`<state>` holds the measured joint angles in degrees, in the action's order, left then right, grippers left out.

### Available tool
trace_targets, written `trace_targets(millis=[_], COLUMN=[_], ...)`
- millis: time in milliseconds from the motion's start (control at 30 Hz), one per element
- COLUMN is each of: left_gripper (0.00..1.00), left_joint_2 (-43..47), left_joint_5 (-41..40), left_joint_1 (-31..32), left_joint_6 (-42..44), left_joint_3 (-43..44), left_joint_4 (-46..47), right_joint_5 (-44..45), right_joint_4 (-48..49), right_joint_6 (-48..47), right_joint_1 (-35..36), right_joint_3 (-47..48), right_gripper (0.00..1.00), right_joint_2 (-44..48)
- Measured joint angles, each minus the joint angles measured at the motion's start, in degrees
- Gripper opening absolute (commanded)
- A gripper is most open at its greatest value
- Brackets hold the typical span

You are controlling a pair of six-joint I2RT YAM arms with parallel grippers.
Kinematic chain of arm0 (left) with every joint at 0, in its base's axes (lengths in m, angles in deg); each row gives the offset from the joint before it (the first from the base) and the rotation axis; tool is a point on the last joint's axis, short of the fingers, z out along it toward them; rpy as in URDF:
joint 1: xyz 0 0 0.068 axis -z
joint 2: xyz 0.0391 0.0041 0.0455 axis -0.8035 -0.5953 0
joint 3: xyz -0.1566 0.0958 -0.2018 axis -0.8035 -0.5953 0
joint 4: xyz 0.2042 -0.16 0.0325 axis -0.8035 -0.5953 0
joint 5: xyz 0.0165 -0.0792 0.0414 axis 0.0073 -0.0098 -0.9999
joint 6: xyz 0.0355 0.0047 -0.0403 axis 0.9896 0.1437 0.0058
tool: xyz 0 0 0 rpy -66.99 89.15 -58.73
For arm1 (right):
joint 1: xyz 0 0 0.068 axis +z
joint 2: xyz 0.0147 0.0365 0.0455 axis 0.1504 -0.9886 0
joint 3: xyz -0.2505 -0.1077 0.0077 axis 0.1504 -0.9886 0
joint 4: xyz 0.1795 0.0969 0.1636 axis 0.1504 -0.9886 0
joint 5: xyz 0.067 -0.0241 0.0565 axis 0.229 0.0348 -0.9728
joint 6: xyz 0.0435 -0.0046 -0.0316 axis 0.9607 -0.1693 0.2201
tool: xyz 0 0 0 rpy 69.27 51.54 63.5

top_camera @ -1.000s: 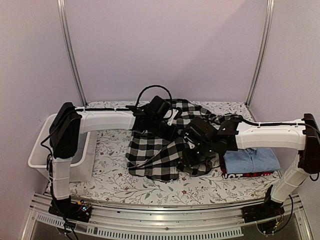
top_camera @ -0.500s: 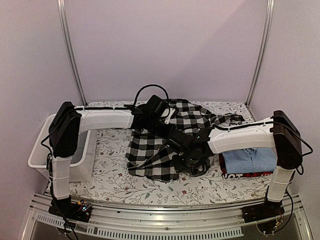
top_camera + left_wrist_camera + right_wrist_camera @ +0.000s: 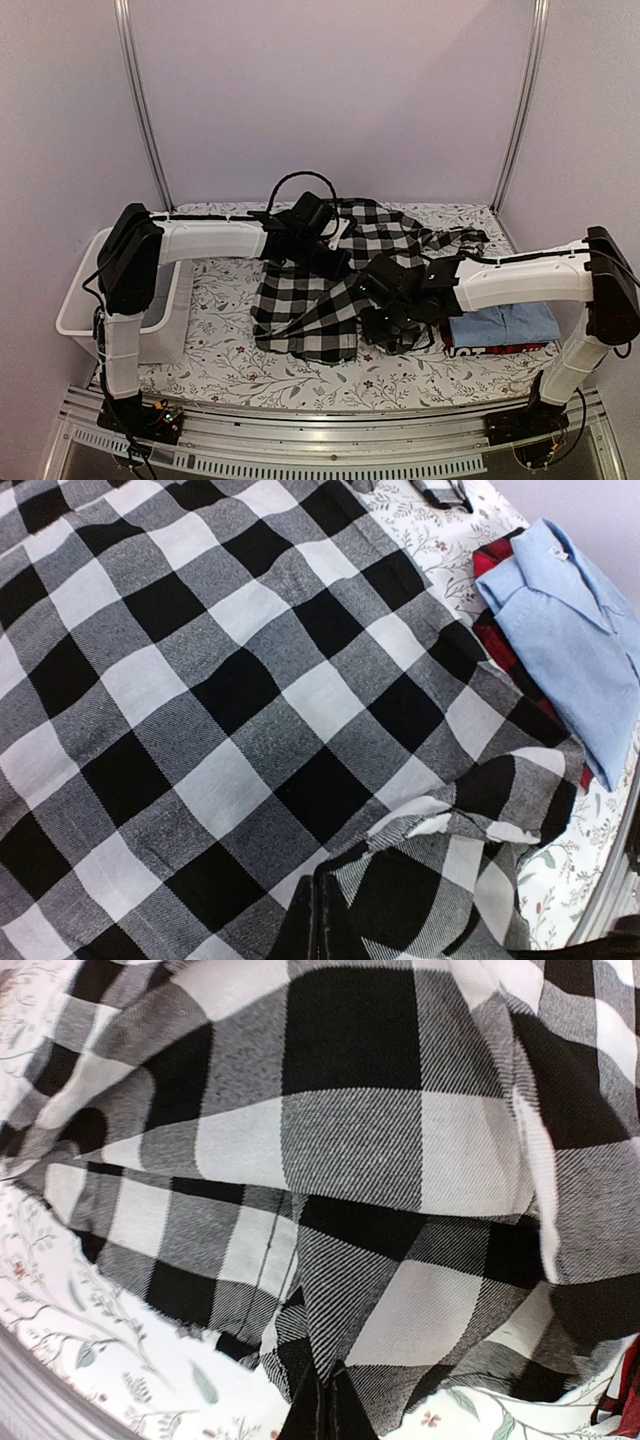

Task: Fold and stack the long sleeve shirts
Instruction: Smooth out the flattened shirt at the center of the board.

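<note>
A table draped in white floral-print cloth (image 3: 225, 300) is carrying a rumpled black-and-white checked shirt (image 3: 300, 310) at frame centre. A folded red-and-black shirt (image 3: 490, 350) is lying at right, and a white plastic tub (image 3: 75, 305) is sitting at far left.

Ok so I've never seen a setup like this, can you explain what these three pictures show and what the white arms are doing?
These are two robot arms bolted at the near edge of a table with a flowered cover. The wide picture comes from a fixed camera above and behind them; the two close-ups come from a camera on each wrist, looking past that arm's own fingers. In the middle lies a black-and-white checked shirt, rumpled and partly folded. To its right is a small stack: a light blue shirt on top of a red-and-black shirt. A white tub stands at the left edge. In the close-ups, the left gripper and the right gripper each look pinched shut on a fold of the checked shirt.
</note>
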<state>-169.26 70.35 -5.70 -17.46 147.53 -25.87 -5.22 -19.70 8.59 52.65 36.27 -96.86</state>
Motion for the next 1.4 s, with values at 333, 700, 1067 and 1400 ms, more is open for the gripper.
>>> trace_targets(millis=[333,700,1067,1400], left_gripper=[0.0,0.0,0.0,0.0], left_joint_2=[0.0,0.0,0.0,0.0], left_joint_5=[0.48,1.09,1.22,1.25], left_joint_1=[-0.13,-0.17,-0.17,-0.22], left_joint_6=[0.02,0.02,0.04,0.04], left_joint_3=[-0.35,-0.35,-0.35,-0.37], left_joint_4=[0.11,0.11,0.09,0.09], right_joint_5=[-12.66,-9.75,-5.97,-1.4], right_joint_4=[8.68,6.43,5.53,-1.27], right_joint_6=[-4.22,-3.43,-1.46,-2.4], right_joint_1=[-3.72,-4.09,-4.68,-0.96], right_joint_3=[-10.36,-12.11,-14.05,-5.29], right_gripper=[0.37,0.47,0.75,0.88], right_joint_2=[13.46,8.98,3.85,-3.41])
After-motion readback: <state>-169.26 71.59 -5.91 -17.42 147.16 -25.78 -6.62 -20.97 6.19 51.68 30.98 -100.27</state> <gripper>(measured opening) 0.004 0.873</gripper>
